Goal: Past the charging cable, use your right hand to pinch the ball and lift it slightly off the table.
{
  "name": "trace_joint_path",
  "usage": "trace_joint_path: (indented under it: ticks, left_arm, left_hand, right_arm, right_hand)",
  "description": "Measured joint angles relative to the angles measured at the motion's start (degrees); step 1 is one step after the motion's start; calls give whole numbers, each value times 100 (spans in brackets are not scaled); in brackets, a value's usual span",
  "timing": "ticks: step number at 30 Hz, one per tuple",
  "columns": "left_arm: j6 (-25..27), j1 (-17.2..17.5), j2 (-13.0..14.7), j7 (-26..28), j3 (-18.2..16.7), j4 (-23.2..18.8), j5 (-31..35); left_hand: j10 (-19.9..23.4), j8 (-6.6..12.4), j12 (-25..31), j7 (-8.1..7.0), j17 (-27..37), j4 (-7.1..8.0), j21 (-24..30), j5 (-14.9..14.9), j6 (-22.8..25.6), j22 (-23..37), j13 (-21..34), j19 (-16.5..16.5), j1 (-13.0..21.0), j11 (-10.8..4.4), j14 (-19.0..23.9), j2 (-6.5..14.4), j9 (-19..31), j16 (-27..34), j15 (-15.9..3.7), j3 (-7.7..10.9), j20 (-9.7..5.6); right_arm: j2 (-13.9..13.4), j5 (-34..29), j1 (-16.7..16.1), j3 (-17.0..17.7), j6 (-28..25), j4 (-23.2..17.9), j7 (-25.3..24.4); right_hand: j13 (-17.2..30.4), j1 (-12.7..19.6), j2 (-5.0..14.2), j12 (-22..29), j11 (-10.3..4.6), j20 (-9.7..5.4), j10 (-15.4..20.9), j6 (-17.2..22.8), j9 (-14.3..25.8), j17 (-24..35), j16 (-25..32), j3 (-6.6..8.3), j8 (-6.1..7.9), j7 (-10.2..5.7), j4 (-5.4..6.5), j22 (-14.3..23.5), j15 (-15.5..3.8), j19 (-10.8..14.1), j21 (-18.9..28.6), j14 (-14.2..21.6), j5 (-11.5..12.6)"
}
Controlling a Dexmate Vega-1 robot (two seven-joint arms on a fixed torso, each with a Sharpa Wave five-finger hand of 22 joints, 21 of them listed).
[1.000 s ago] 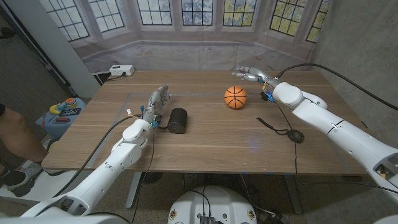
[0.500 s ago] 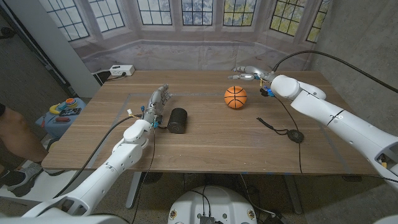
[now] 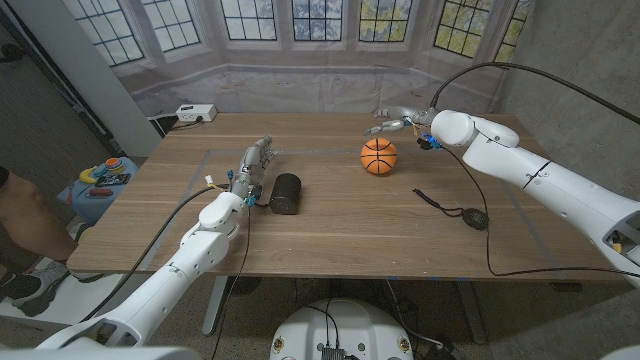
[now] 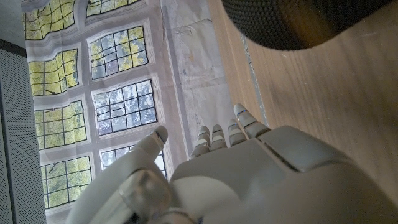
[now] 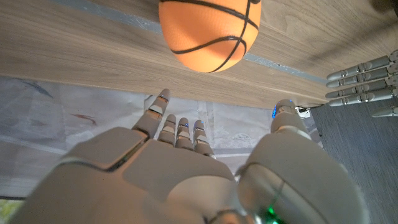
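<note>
An orange basketball-patterned ball (image 3: 378, 156) sits on the wooden table (image 3: 340, 230) right of centre. It also shows in the right wrist view, ball (image 5: 209, 32), apart from the fingers. My right hand (image 3: 398, 121) hovers behind and slightly right of the ball, fingers spread, holding nothing; the same hand (image 5: 180, 174) appears in the right wrist view. A black charging cable (image 3: 452, 206) with a round puck lies nearer the front, right of the ball. My left hand (image 3: 253, 164) stands by a black cylinder, fingers apart, empty.
A black cylinder (image 3: 286, 194) lies just right of my left hand, seen close as the cylinder (image 4: 292, 22). A white power strip (image 3: 195, 113) sits at the far left corner. A person's leg (image 3: 25, 215) is at the left edge.
My right arm has swung leftward, bringing the hand a little nearer behind the ball. The ball, cable and left hand have not moved.
</note>
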Motion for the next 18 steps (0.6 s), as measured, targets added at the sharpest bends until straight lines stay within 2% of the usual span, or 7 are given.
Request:
trace_joint_path:
  ticks: [7, 12, 18]
  left_arm:
    - [24, 0, 1, 4, 4, -23, 1]
    - [37, -2, -2, 9, 5, -27, 0]
    - [43, 23, -6, 44, -1, -54, -22]
  left_hand:
    - [21, 0, 0, -20, 0, -24, 0, 0, 20, 0, 0, 31, 0, -22, 22, 0, 0, 0, -22, 24, 31]
    - [56, 0, 0, -20, 0, -23, -51, 0, 20, 0, 0, 31, 0, -29, 56, 0, 0, 0, -16, 23, 31]
    - [83, 0, 0, -20, 0, -23, -66, 0, 20, 0, 0, 31, 0, -1, 116, 0, 0, 0, -30, 23, 30]
  right_arm:
    - [18, -367, 273, -226, -148, 6, 406]
    - [46, -600, 401, -322, -205, 29, 634]
    - [73, -799, 505, -403, -240, 37, 838]
  right_hand:
    - [0, -30, -30, 0, -72, 319, -72, -33, 0, -1, 0, -42, 0, -66, 42, 0, -43, -304, -45, -131, 22]
    - [0, -93, -92, 22, -104, 334, -100, 6, -1, -1, 0, -97, 34, -104, 48, 0, 34, -631, -45, -220, 22]
    - [0, -114, -114, 26, -300, 448, -112, 55, -1, -6, 0, -120, 55, -154, 72, 0, 25, -948, -45, -362, 28]
